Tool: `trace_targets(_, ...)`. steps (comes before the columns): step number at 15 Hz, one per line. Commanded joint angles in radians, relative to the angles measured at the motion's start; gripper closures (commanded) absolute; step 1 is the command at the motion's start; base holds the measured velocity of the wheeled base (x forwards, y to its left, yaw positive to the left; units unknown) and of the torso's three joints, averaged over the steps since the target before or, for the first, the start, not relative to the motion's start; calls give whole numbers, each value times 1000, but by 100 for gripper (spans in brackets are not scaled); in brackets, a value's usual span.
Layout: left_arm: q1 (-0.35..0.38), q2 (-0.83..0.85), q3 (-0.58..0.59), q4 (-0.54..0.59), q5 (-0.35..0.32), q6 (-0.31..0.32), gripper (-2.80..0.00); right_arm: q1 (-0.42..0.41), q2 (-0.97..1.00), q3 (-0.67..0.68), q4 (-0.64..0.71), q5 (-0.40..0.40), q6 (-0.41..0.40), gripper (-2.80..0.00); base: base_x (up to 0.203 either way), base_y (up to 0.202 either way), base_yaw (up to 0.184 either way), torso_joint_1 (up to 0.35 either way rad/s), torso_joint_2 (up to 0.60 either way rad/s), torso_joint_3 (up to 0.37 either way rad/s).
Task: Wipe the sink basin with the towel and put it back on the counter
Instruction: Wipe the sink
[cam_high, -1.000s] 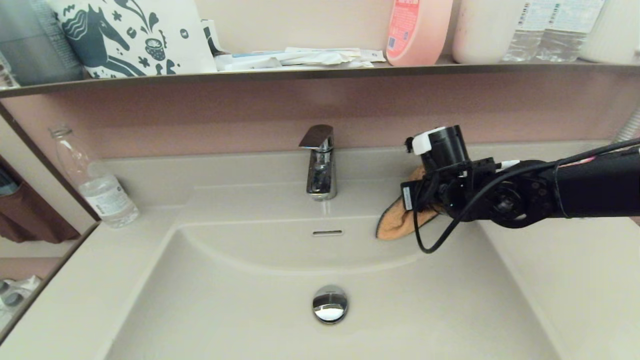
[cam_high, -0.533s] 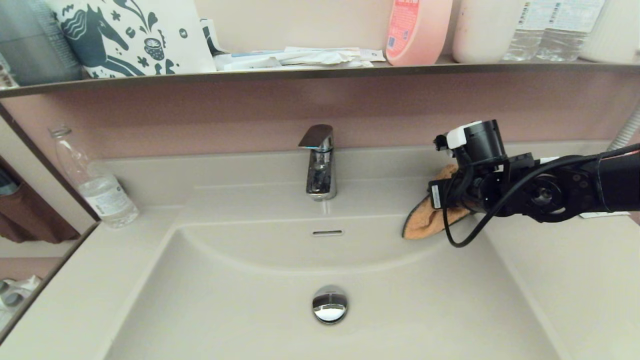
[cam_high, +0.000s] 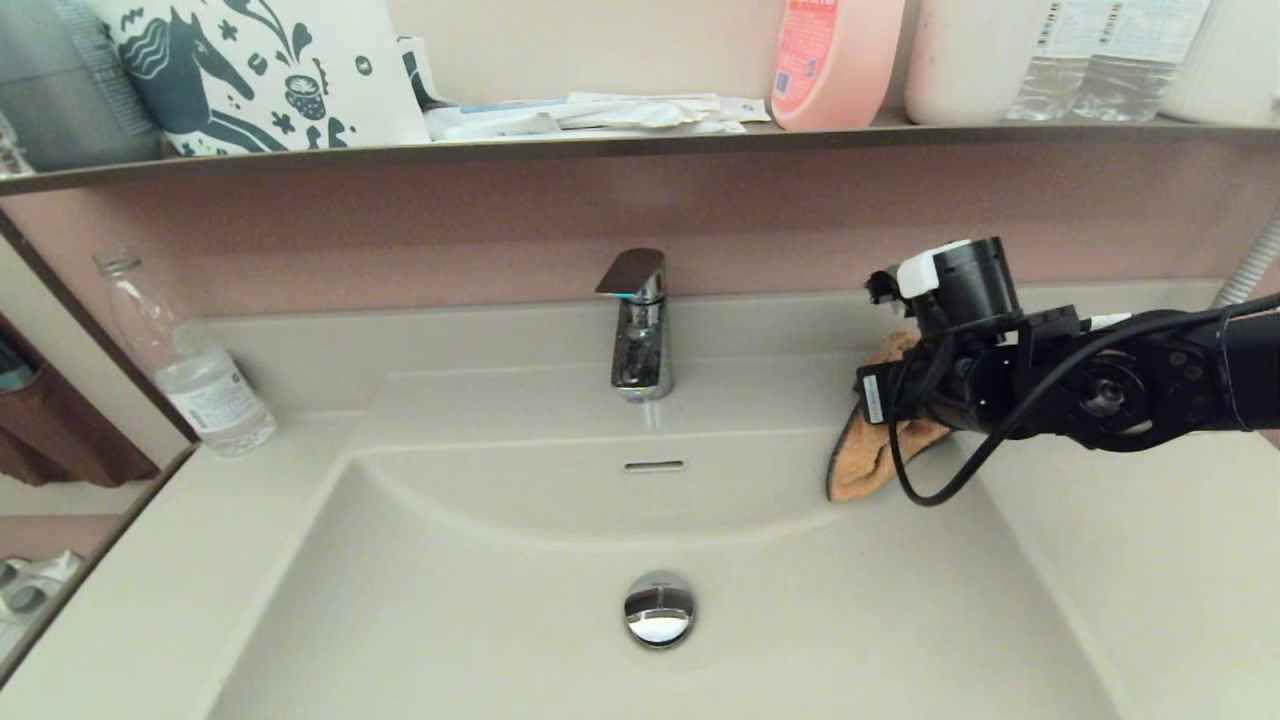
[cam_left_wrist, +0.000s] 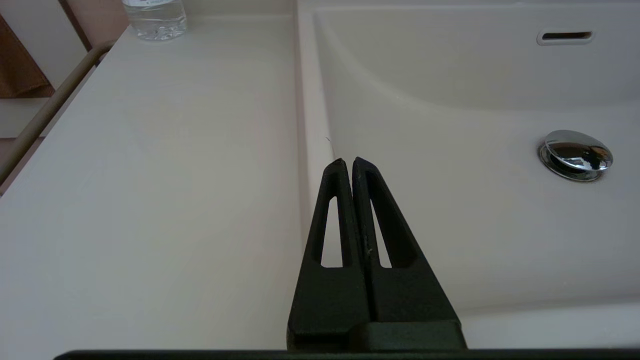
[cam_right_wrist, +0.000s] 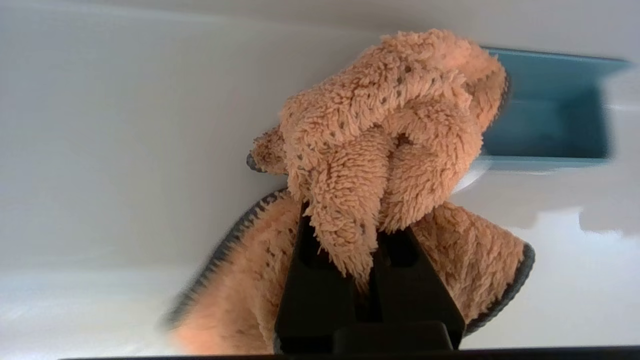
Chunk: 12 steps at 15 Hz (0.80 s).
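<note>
The tan-brown fuzzy towel (cam_high: 868, 452) hangs bunched over the back right corner of the beige sink basin (cam_high: 480, 620), its lower flap drooping inside the rim. My right gripper (cam_high: 895, 400) is shut on the towel (cam_right_wrist: 380, 150), whose folds hide the fingertips. The round chrome drain plug (cam_high: 659, 609) and the slot overflow (cam_high: 655, 466) lie bare. The beige counter (cam_high: 1150, 560) spreads to the right of the basin. My left gripper (cam_left_wrist: 348, 162) is shut on nothing above the basin's left rim, out of the head view.
A chrome faucet (cam_high: 637, 325) stands behind the basin. A clear water bottle (cam_high: 190, 365) sits on the counter's back left. The dark-edged shelf (cam_high: 640, 148) above carries a printed bag, paper packets, a pink bottle and several containers.
My right arm carried the towel rightward along the back rim, from near the overflow to the basin's back right corner. The towel now hangs more steeply and is more bunched.
</note>
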Motion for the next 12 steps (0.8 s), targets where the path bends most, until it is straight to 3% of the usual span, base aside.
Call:
trace_targets(1, 0, 1, 0, 0, 0, 0, 0, 36, -5, -1, -4, -5, 1, 0, 0, 0, 0, 0, 0, 0)
trace_targets(9, 0, 1, 0, 0, 0, -1, 0, 194, 79, -42, -6, -45, 23, 0, 0, 0, 0, 0, 0, 0)
trace_targets(12, 0, 1, 0, 0, 0, 0, 0, 251, 187, -159, -5, -57, 23, 0, 0, 0, 0, 0, 0, 0)
